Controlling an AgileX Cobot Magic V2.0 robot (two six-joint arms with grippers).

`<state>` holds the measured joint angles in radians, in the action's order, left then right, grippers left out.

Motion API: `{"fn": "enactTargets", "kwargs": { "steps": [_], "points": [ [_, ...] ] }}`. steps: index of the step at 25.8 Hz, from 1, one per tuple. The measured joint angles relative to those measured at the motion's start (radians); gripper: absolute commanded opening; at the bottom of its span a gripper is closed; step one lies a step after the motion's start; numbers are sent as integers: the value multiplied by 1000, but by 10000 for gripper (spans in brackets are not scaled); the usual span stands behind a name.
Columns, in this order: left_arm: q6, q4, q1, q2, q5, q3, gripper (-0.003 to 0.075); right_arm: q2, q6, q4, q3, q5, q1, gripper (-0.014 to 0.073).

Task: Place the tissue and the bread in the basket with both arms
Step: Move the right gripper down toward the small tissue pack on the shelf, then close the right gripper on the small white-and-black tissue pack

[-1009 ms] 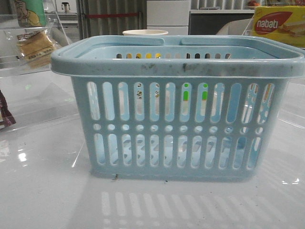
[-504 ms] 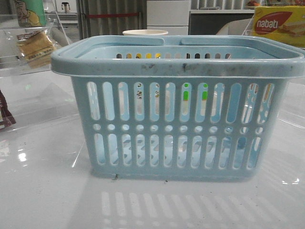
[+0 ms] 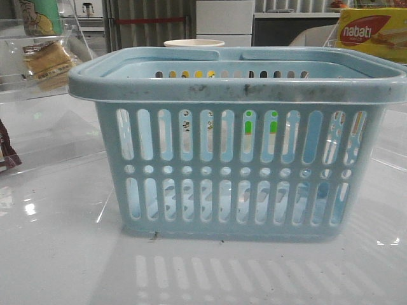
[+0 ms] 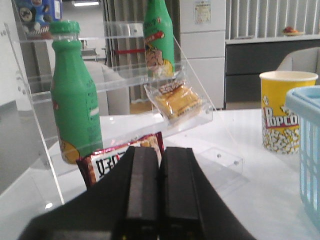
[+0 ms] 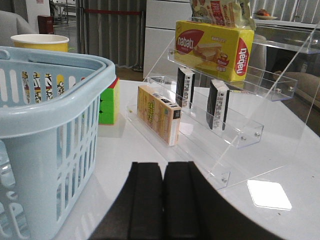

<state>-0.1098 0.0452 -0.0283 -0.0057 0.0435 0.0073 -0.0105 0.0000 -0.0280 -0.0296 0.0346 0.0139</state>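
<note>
Left gripper (image 4: 150,187): black padded fingers pressed flat together, clenched on nothing, low over the white table (image 3: 57,254).
Right gripper (image 5: 162,200): black fingers likewise pressed together, nothing between them, just beside the basket's end wall.
Basket: large light-blue plastic basket (image 3: 235,152) with slotted sides, a row of round holes and a broad scuffed rim, upright on the table, filling the middle of the front view; inside not visible enough to tell its contents.
Snack bag: dark red foil bag with white lettering (image 4: 117,160), lying just beyond the left fingers at the foot of the clear acrylic tiered shelf (image 4: 120,75).
Bottles: green plastic bottle (image 4: 75,95) standing on the lower tier, a second green bottle (image 4: 158,37) on the tier above.
Bread: yellow-brown slab in a clear printed wrapper (image 4: 177,100), leaning on the middle tier of the left shelf, well apart from the basket.
Popcorn cup: yellow paper cup printed "POPCORN" (image 4: 282,112), on the table just behind the basket.
Tissue: two small black packs (image 5: 217,105) standing on edge on the right-hand clear shelf, beyond an orange-printed carton (image 5: 159,114).
Wafer box: yellow-and-red "nabati" box (image 5: 215,47) on the tier above them.
Cube: green-and-red cube (image 5: 107,105) on the table beside the basket.
</note>
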Motion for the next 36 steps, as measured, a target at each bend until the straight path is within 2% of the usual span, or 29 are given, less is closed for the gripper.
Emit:
{"fn": "enactTargets", "kwargs": {
  "steps": [2,5,12,16,20,28,33,35,36],
  "points": [
    [0,0,0,0,42,-6,91,0,0,2,3,1,0,57],
    [0,0,0,0,36,-60,91,0,0,8,67,40,0,57],
    [0,0,0,44,-74,-381,91,74,0,6,404,153,0,57],
    [0,0,0,176,-218,-570,91,205,0,-33,588,272,0,57],
    [0,0,0,304,-427,-701,91,336,0,-55,689,422,0,57],
    [0,2,0,475,-671,-691,90,515,0,-57,699,698,0,57],
    [0,30,0,548,-688,-658,91,579,0,-57,668,746,0,66],
    [0,32,0,569,-688,-651,130,592,0,-57,658,752,0,134],
    [0,34,0,580,-688,-650,178,596,0,-57,657,752,0,209]
  ]
}}
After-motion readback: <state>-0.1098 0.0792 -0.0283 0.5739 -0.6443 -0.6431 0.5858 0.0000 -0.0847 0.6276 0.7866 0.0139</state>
